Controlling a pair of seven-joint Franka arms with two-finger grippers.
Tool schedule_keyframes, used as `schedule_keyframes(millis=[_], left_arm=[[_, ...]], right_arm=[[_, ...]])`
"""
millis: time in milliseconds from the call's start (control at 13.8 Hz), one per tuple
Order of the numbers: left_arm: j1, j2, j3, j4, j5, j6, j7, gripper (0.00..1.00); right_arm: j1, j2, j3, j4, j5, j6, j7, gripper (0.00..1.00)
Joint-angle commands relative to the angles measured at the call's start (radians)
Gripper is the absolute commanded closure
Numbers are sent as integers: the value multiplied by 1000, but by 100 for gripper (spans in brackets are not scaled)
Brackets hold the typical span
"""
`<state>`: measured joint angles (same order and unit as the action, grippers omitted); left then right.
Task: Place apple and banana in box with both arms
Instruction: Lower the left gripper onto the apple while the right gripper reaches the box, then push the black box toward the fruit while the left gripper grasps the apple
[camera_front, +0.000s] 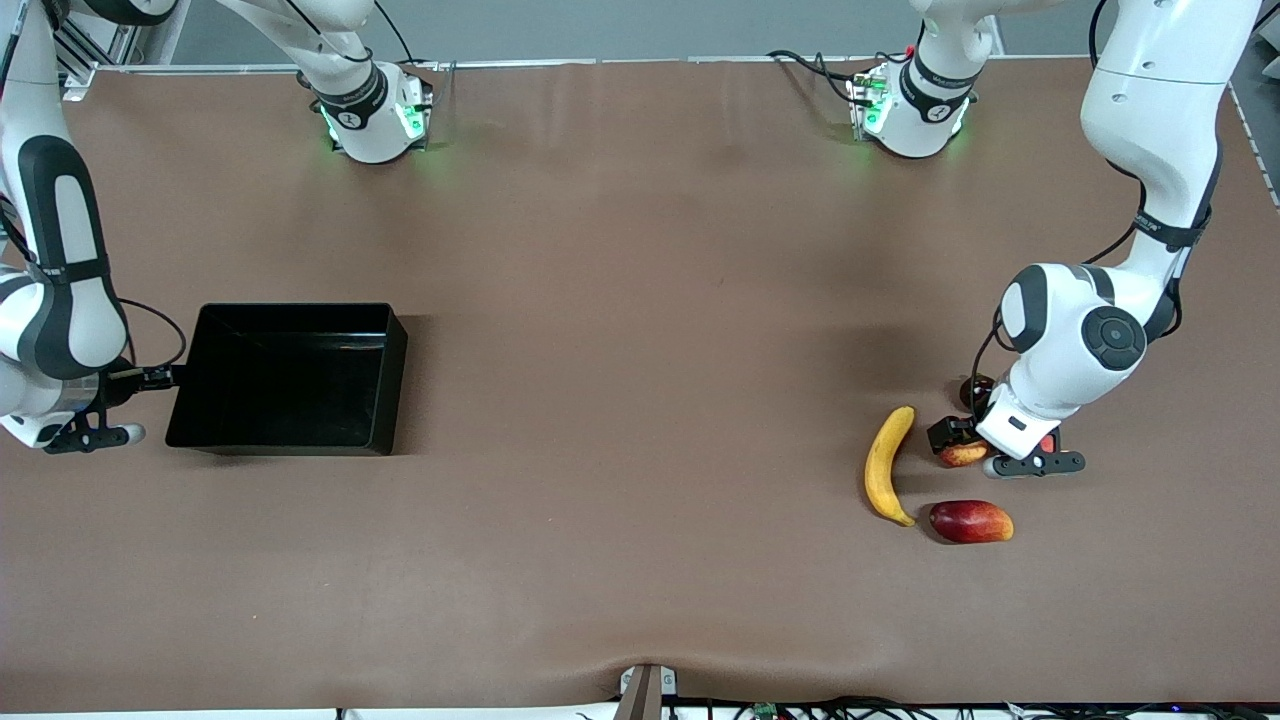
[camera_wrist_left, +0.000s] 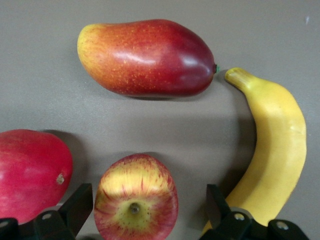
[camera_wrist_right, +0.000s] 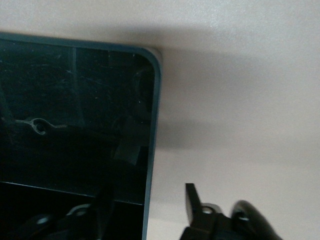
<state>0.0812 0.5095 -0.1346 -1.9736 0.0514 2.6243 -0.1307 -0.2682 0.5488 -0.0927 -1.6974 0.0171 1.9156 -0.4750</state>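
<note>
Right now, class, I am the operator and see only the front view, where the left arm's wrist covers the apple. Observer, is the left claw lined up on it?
Observer: Yes. The left wrist view shows the apple between the open fingers of the left claw.
Operator: Anything crowding it?
Observer: A plain red fruit lies close beside one finger.
Operator: And the right claw?
Observer: The right claw straddles the box wall, open, one finger inside.
</note>
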Motion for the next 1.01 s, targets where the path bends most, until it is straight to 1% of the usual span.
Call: schedule_keyframes(millis=[0, 72, 144, 433, 578, 650, 794, 866, 939], left_arm=[[21, 0, 0, -4, 48, 5, 14, 0], [29, 0, 0, -7, 64, 5, 14, 0], [35, 1, 0, -10, 77, 5, 14, 0], [37, 12, -2, -10, 79, 5, 7, 0], [35, 18, -3, -8, 79, 5, 0, 0], [35, 24, -3, -8, 79, 5, -1, 0], [28, 27, -8, -10, 79, 5, -4, 0], [28, 26, -11, -11, 79, 5, -6, 12], [28, 23, -13, -20, 79, 5, -6, 31]], right_arm=[[-11, -18, 7, -31, 6, 8, -24, 89], [-11, -16, 7, -31, 6, 8, -25, 98], [-9, -16, 7, -31, 6, 3, -27, 100], [-11, -20, 8, -21, 7, -16, -42, 100], [1, -27, 11, 5, 10, -61, -39, 100], [12, -27, 11, 31, 32, -98, -36, 100], [26, -30, 10, 74, 139, -179, -24, 100], [29, -32, 8, 96, 185, -217, 5, 100], [38, -32, 10, 113, 201, -251, 42, 100]])
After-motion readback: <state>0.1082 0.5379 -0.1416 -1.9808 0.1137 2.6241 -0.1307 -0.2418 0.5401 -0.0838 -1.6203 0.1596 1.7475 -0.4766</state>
